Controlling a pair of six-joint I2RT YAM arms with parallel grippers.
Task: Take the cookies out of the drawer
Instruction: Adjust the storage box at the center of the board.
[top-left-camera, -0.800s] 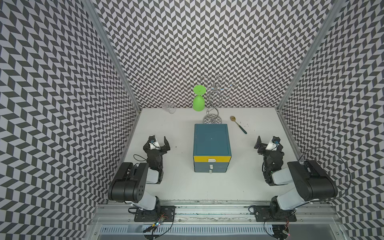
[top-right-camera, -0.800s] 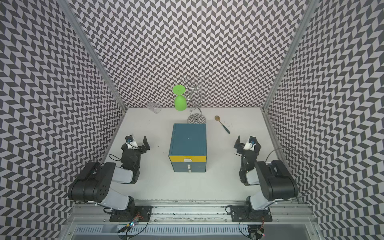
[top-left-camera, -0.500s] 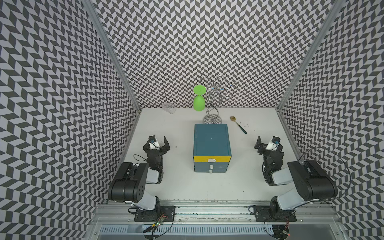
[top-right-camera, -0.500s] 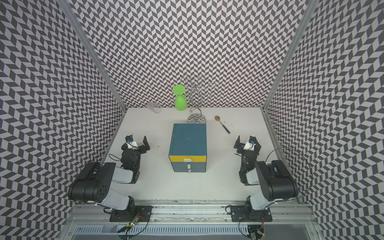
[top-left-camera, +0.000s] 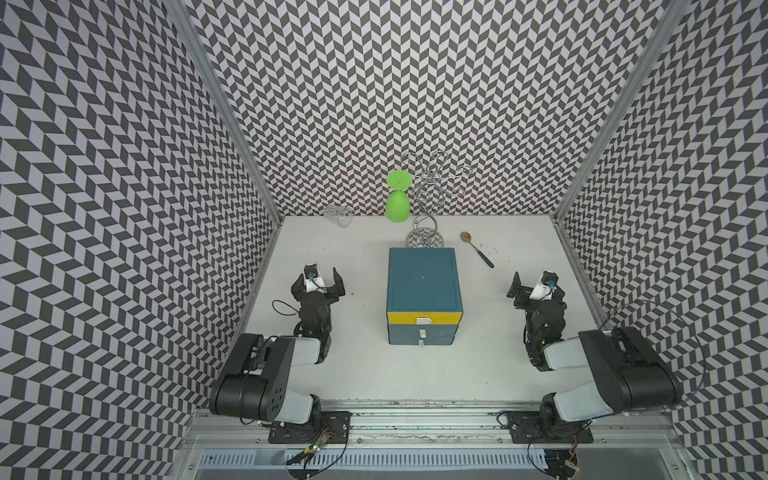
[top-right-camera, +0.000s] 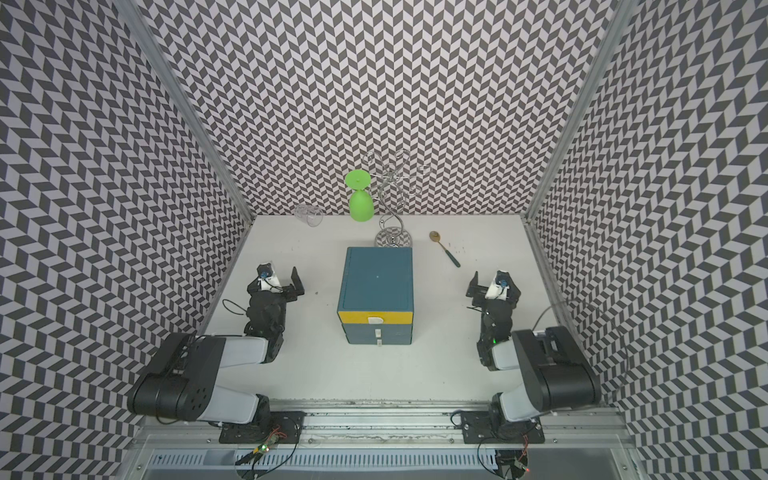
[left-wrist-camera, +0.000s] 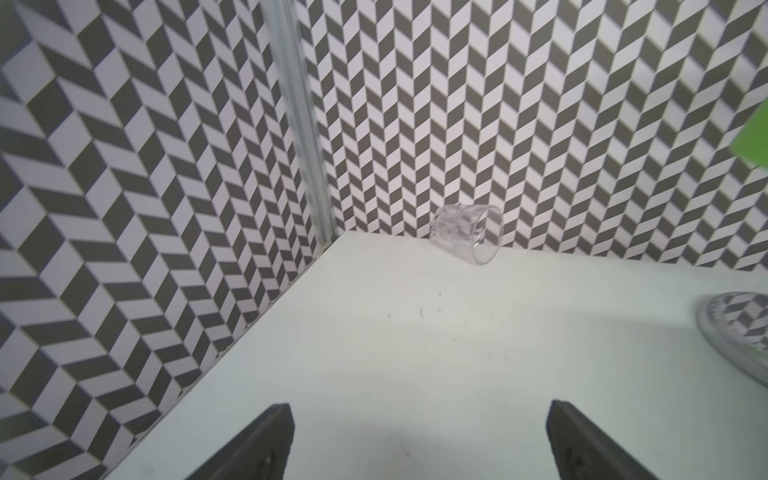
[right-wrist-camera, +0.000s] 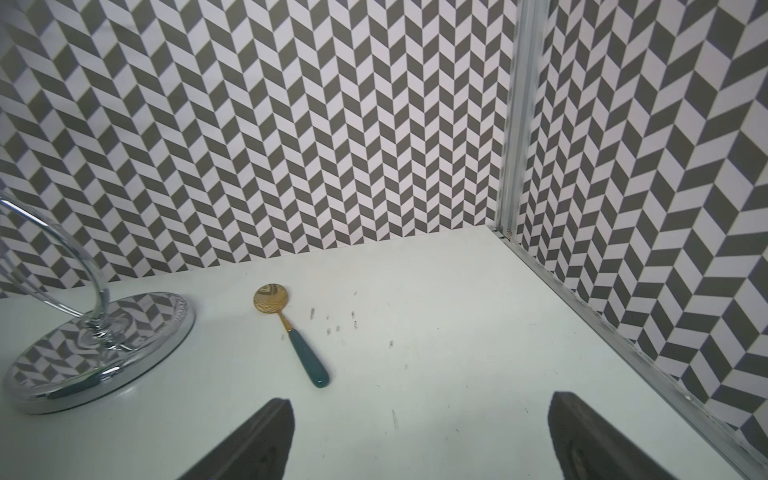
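The cookies are hidden. A teal drawer box (top-left-camera: 423, 282) (top-right-camera: 377, 282) stands mid-table in both top views. All three of its drawers are pushed in, and the top one has a yellow front (top-left-camera: 403, 318). My left gripper (top-left-camera: 322, 277) (top-right-camera: 280, 277) rests left of the box, open and empty, over bare table in the left wrist view (left-wrist-camera: 419, 409). Right of the box, my right gripper (top-left-camera: 536, 284) (top-right-camera: 493, 284) is also open and empty (right-wrist-camera: 419, 402). Neither gripper touches the box.
A chrome stand (top-left-camera: 424, 239) (right-wrist-camera: 99, 349) rises just behind the box, with a green goblet (top-left-camera: 397, 203) hanging upside down from it. A clear glass (top-left-camera: 338, 215) (left-wrist-camera: 467, 239) lies on its side at the back left. A gold spoon with a teal handle (top-left-camera: 476, 248) (right-wrist-camera: 291, 332) lies back right.
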